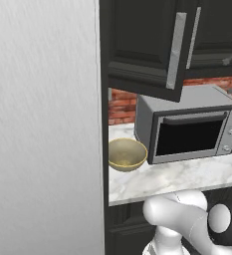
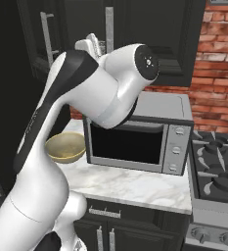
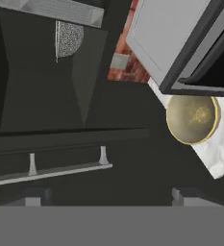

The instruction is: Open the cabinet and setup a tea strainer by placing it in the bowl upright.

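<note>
The cabinet (image 1: 152,45) door stands partly swung out above the microwave (image 1: 189,127), so the step in hand seems to be to finish the opening and reach for the tea strainer (image 3: 68,38). The strainer sits inside on a dark shelf, seen in the hand view. The bowl (image 1: 126,154) rests on the marble surface (image 1: 177,177), just beside the microwave. For a good result the door should go wide enough that the arm does not hit it. The fingers (image 3: 183,196) stand apart and hold nothing. The strainer's wire handle is hard to make out
</note>
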You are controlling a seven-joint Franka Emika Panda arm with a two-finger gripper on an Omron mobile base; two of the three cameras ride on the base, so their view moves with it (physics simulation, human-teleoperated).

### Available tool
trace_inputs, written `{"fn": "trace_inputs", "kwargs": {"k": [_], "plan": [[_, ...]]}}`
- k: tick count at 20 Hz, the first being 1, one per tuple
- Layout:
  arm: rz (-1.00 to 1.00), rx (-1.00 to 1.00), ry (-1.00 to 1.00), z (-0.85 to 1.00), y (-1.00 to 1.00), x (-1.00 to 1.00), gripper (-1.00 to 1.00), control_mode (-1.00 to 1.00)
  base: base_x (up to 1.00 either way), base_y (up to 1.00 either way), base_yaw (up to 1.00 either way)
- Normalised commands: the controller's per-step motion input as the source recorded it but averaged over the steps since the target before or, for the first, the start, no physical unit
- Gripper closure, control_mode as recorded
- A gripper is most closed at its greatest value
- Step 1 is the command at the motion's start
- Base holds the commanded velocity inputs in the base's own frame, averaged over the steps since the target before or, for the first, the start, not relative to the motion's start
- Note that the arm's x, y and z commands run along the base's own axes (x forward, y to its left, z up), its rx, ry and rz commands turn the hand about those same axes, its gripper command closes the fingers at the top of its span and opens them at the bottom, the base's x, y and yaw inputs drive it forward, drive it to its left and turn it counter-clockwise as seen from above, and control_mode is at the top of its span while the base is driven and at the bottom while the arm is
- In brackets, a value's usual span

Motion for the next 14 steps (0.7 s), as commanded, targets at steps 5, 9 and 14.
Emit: {"fn": "trace_inputs", "kwargs": {"k": [5, 9, 14], "plan": [[-0.01, 0.08, -0.06, -0.12, 0.11, 0.4, -1.0, -1.0, 0.0, 0.0, 0.0], [0.0, 0.02, -0.04, -0.15, 0.29, 0.25, -1.0, -1.0, 0.0, 0.0, 0.0], [0.0, 0.0, -0.01, -0.22, 0.43, 0.36, -1.0, -1.0, 0.0, 0.0, 0.0]]}}
